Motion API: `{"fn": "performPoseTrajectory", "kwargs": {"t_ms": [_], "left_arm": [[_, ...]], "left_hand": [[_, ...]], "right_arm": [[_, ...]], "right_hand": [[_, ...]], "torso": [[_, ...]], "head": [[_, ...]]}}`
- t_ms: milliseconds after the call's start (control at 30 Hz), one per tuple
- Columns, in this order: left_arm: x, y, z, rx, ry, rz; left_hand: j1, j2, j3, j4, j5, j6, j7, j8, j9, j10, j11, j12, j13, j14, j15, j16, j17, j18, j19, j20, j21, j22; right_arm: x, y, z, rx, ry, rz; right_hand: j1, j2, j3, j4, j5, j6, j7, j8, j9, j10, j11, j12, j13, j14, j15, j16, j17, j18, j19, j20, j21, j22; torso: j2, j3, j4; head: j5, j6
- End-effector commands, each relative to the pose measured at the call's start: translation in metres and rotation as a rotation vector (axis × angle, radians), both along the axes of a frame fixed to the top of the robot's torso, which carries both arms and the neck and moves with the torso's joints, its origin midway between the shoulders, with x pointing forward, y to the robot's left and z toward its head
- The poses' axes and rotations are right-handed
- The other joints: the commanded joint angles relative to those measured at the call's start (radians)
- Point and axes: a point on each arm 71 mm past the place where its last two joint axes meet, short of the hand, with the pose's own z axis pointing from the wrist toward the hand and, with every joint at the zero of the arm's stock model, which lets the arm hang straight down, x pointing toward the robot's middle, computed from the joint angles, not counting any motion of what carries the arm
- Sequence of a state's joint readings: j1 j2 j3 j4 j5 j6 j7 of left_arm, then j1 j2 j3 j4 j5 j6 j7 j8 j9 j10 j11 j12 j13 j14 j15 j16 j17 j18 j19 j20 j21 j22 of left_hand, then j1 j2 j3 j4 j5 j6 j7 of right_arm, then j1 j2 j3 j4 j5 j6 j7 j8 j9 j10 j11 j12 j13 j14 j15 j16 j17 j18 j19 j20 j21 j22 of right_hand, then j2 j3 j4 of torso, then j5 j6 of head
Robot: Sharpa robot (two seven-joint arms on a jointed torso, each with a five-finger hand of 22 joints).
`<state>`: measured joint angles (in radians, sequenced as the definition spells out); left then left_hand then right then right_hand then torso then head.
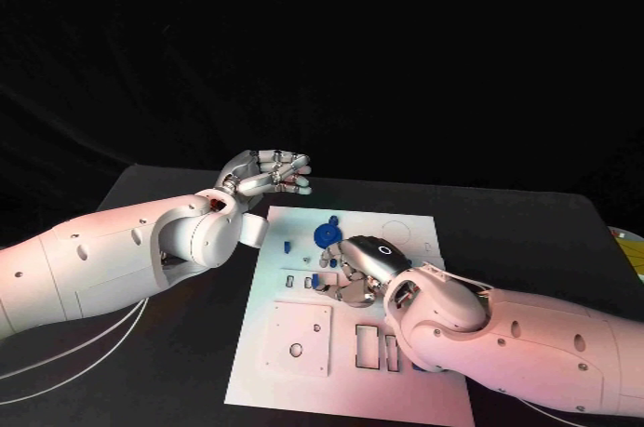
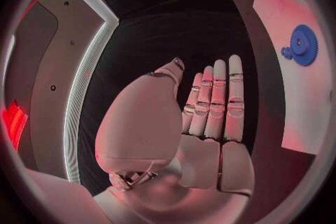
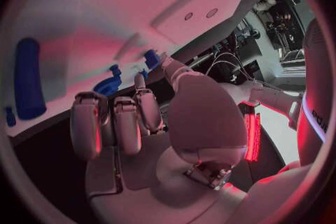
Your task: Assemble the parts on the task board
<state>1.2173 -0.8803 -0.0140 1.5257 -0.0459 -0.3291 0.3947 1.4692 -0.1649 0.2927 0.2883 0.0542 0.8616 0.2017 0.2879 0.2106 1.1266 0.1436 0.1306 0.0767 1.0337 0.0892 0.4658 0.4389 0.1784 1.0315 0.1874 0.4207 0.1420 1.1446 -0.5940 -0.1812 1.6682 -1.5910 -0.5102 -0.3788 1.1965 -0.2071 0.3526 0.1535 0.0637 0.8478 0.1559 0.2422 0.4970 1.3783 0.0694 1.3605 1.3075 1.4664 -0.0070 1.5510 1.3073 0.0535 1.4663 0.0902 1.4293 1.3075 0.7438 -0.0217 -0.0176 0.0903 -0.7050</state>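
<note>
Right hand [image 1: 357,276] over small parts on the task board [image 1: 403,371]
Blue gear [image 1: 328,234] — light, stiff; pinch its rim. Left hand [image 1: 269,173] empty, fingers straight — right's grip unclear.

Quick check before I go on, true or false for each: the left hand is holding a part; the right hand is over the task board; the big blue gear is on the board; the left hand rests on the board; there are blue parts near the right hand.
1. The left hand holds a part. False: in the left wrist view its fingers are straight and side by side, with nothing in them.
2. The right hand is over the task board. True.
3. The big blue gear lies on the board. True.
4. The left hand rests on the board. False: it is beyond the board's far left corner, over the black table.
5. Small blue parts lie beside the right hand. True.
</note>
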Motion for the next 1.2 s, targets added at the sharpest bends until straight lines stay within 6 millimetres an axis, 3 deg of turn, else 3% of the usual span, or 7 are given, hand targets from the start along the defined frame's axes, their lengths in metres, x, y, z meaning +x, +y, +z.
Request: {"fn": "performPoseTrajectory", "kwargs": {"t_ms": [33, 233, 300, 333, 433, 733, 1200], "left_arm": [[0.0, -0.001, -0.003, 0.036, 0.027, -0.041], [0.001, 0.002, -0.011, 0.173, 0.081, -0.095], [0.001, 0.003, -0.015, 0.242, 0.113, -0.125], [0.0, 0.003, -0.017, 0.279, 0.127, -0.143], [-0.003, 0.002, -0.025, 0.419, 0.18, -0.22], [-0.014, -0.003, -0.04, 0.86, 0.297, -0.409], [-0.015, -0.024, -0.04, 1.185, 0.345, -0.481]], "left_hand": [[-0.036, 0.001, -0.011, 0.001, -0.003, 0.006, -0.003, -0.007, 0.002, 0.05, -0.014, 0.015, 0.012, 0.054, -0.018, 0.051, 0.031, 0.007, 0.041, -0.014, 0.032, 0.014], [-0.165, 0.031, -0.082, -0.008, -0.003, 0.016, -0.028, 0.022, 0.021, 0.124, -0.051, 0.15, 0.109, 0.179, -0.064, 0.333, 0.213, 0.004, 0.174, -0.068, 0.217, 0.115], [-0.202, 0.045, -0.112, 0.007, -0.003, 0.021, -0.045, 0.053, 0.039, 0.115, -0.066, 0.256, 0.192, 0.286, -0.083, 0.621, 0.494, -0.005, 0.212, -0.091, 0.36, 0.228], [-0.213, 0.073, -0.156, 0.006, 0.005, -0.002, -0.047, 0.114, 0.077, 0.015, -0.062, 0.478, 0.377, 0.319, -0.082, 0.831, 0.726, -0.039, 0.189, -0.096, 0.633, 0.535], [-0.254, 0.09, -0.195, 0.004, -0.003, 0.0, -0.06, 0.165, 0.111, 0.003, -0.086, 0.662, 0.509, 0.446, -0.096, 0.984, 0.928, -0.068, 0.273, -0.097, 0.838, 0.813], [-0.294, 0.144, -0.248, 0.006, -0.005, 0.019, -0.108, 0.32, 0.238, 0.205, -0.123, 1.133, 1.034, 0.537, -0.129, 1.105, 1.132, -0.127, 0.413, -0.126, 1.045, 1.171], [-0.273, 0.179, -0.288, 0.006, -0.004, -0.044, -0.096, 0.32, 0.264, 0.096, -0.115, 1.0, 0.874, 0.523, -0.127, 1.083, 1.093, -0.114, 0.394, -0.13, 1.015, 1.102]], "right_arm": [[0.002, -0.011, 0.014, 0.123, -0.022, 0.034], [0.016, -0.049, 0.032, 0.296, 0.1, 0.027], [0.022, -0.064, 0.039, 0.35, 0.142, 0.009], [0.024, -0.071, 0.042, 0.371, 0.158, -0.002], [0.032, -0.093, 0.051, 0.422, 0.189, -0.043], [0.054, -0.145, 0.069, 0.472, 0.18, -0.165], [0.066, -0.167, 0.072, 0.442, 0.144, -0.216]], "right_hand": [[0.013, 0.009, -0.007, 0.004, 0.0, -0.008, 0.001, -0.006, 0.002, -0.005, 0.004, 0.0, 0.028, 0.085, 0.006, -0.007, 0.173, -0.004, 0.006, 0.011, -0.017, 0.08], [0.048, 0.034, -0.012, 0.007, 0.029, 0.006, -0.002, 0.009, 0.01, -0.008, 0.001, 0.0, 0.028, 0.082, 0.003, -0.011, 0.161, 0.003, -0.009, 0.009, -0.042, 0.055], [0.056, 0.039, -0.012, 0.006, 0.042, 0.009, -0.002, 0.013, 0.012, -0.009, 0.001, 0.0, 0.028, 0.082, 0.003, -0.01, 0.163, 0.002, -0.009, 0.009, -0.041, 0.056], [0.058, 0.04, -0.013, 0.006, 0.047, 0.01, -0.002, 0.014, 0.013, -0.01, 0.001, 0.0, 0.028, 0.082, 0.003, -0.01, 0.163, 0.002, -0.008, 0.009, -0.04, 0.058], [0.064, 0.041, -0.015, 0.006, 0.067, 0.012, -0.003, 0.018, 0.015, -0.01, 0.0, 0.0, 0.028, 0.083, 0.003, -0.01, 0.165, 0.002, -0.007, 0.009, -0.039, 0.059], [0.065, 0.042, -0.017, 0.007, 0.078, 0.013, -0.003, 0.02, 0.016, -0.009, 0.0, 0.001, 0.029, 0.083, 0.002, -0.01, 0.167, 0.0, -0.004, 0.008, -0.036, 0.064], [0.068, 0.04, -0.018, 0.005, 0.083, 0.011, -0.003, 0.019, 0.016, -0.011, 0.0, -0.001, 0.027, 0.083, 0.002, -0.01, 0.165, 0.0, -0.004, 0.008, -0.035, 0.065]], "torso": [[-0.003, -0.0003, 0.0002], [-0.007, 0.0009, -0.0031], [-0.01, 0.0028, -0.004], [-0.011, 0.0037, -0.0041], [-0.014, 0.0069, -0.0037], [-0.025, 0.0158, -0.0038], [-0.027, 0.0188, -0.0026]], "head": [[-0.001, 0.0], [0.001, 0.002], [0.001, 0.001], [0.001, 0.001], [0.002, -0.001], [0.002, -0.012], [0.003, -0.024]]}}
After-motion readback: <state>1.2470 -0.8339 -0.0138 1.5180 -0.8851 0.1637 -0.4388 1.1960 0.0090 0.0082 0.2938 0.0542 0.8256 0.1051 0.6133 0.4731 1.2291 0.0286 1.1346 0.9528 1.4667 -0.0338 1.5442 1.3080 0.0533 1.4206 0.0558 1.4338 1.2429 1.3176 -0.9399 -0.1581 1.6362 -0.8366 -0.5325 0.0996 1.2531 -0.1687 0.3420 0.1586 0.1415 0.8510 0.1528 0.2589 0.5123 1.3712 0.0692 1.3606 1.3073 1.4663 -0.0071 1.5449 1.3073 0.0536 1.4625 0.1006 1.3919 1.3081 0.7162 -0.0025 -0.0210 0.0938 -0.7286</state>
